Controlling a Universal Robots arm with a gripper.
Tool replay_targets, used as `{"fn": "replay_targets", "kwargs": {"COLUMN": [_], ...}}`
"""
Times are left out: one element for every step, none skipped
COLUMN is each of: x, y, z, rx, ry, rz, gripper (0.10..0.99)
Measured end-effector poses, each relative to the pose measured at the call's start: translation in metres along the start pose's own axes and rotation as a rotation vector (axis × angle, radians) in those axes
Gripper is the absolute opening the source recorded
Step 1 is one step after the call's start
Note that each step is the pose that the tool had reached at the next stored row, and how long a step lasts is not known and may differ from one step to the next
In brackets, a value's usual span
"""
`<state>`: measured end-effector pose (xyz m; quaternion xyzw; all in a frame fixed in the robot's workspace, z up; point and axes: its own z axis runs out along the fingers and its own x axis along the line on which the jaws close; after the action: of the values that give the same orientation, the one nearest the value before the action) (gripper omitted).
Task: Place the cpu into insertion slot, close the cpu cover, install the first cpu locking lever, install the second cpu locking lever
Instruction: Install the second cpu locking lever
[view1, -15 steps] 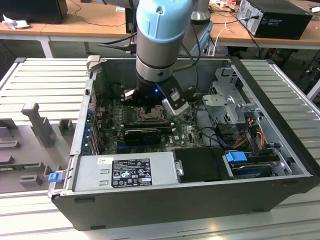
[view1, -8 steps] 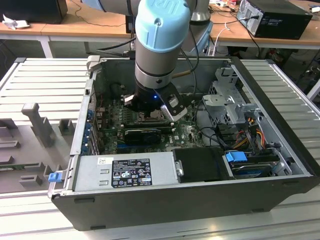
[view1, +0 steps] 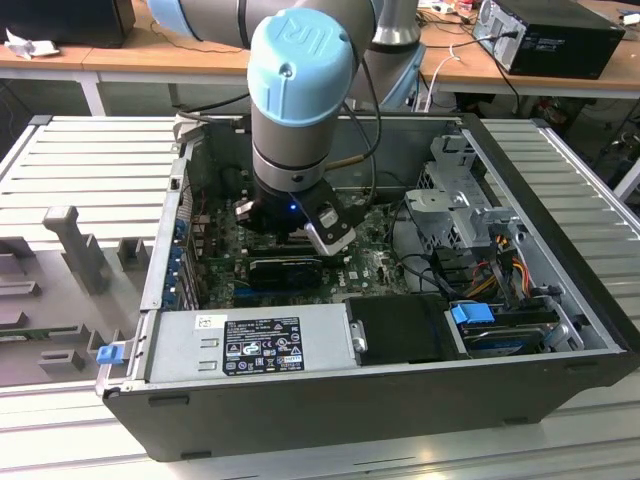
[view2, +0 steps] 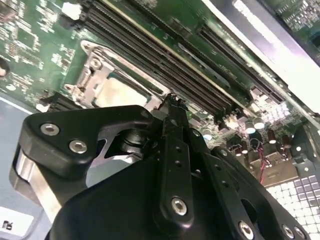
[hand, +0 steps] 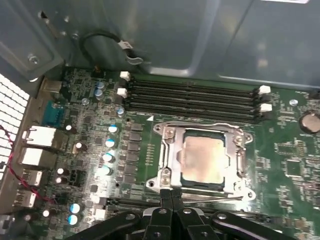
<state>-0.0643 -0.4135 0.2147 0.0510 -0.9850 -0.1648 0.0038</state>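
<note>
We list the cpu (hand: 202, 159): flat square chip, dull silver-beige top, lying level inside the insertion slot (hand: 186, 181), whose dark frame edges it. The cpu cover (hand: 169, 152): thin silver-grey hinged frame, folded down flat around the chip, which shows through its square window in both wrist views

Insertion slot (view2: 117, 92) partly hidden behind tool (view2: 172, 102); tool body cut off by frame edge in both wrist views.

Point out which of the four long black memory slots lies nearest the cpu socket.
The memory slot bordering the cpu cover, last of the four rows counting from the case wall.
</note>
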Motion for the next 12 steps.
{"fn": "replay_targets", "kwargs": {"x": [0.0024, 0.0035, 0.0037, 0.0036, 0.0039, 0.0048, 0.0064, 0.0083, 0.0092, 0.0099, 0.0105, 0.0107], "y": [-0.0004, -0.0012, -0.0016, -0.0018, -0.0027, -0.0032, -0.0036, -0.0040, -0.0044, -0.0047, -0.0048, -0.0050], "z": [0.0020, 0.0043, 0.0051, 0.0058, 0.0071, 0.0076, 0.0084, 0.0089, 0.0093, 0.0099, 0.0103, 0.0110], "rx": [-0.003, -0.004, -0.005, -0.006, -0.009, -0.011, -0.013, -0.017, -0.021, -0.025, -0.028, -0.031], "ry": [-0.0007, -0.0015, -0.0024, -0.0035, -0.0054, -0.0057, -0.0059, -0.0061, -0.0065, -0.0070, -0.0075, -0.0081], "rz": [0.000, 0.003, 0.005, 0.008, 0.012, 0.013, 0.012, 0.012, 0.012, 0.012, 0.013, 0.013], "gripper": [0.106, 0.106, 0.106, 0.106, 0.106, 0.106, 0.106, 0.106, 0.106, 0.106, 0.106, 0.106]}}
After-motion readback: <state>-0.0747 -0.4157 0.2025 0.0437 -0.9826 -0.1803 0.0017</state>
